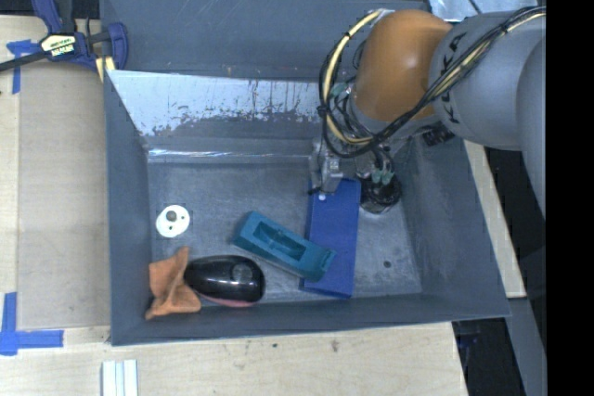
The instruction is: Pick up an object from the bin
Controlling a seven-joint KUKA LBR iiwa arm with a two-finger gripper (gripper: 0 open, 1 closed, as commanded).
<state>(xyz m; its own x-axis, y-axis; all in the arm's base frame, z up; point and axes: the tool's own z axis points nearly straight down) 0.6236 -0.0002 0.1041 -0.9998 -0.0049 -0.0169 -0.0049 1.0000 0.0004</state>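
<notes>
Where the arm (401, 79) ends, the blue slab (336, 241) begins.

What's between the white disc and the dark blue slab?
In the camera view, the teal block, its right end overlapping the dark blue slab; bare bin floor beside the white disc.

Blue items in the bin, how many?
2: dark blue flat slab right of centre, far end at the end effector; teal block touching its left edge. Others may be hidden.
</notes>
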